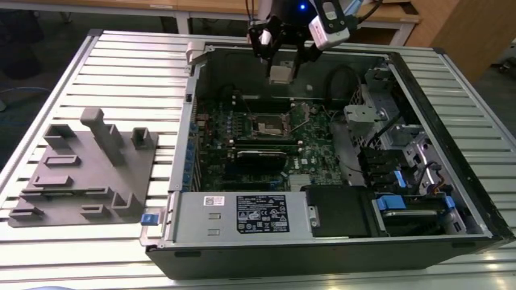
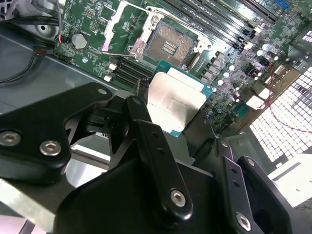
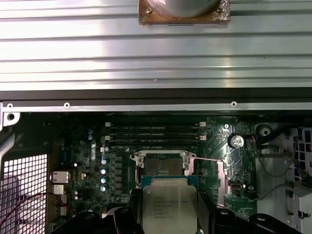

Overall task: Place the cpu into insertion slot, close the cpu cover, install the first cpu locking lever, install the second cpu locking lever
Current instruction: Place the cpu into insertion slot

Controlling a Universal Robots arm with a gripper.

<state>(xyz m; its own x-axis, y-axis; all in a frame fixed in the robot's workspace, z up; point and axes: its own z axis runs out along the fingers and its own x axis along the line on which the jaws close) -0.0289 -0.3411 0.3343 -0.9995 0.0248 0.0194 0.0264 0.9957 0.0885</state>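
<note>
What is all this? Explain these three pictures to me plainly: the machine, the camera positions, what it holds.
A robot arm hangs over an open computer case lying on a slatted metal table. The exterior view looks on from off the arm; both wrist views ride on the arm and look past its black jaws. The jaws are shut on the cpu, a flat silver chip, held above the green board. The insertion slot, the square socket it belongs in, lies uncovered on that board. On the exterior view's left sits a grey moulded holder.
</note>
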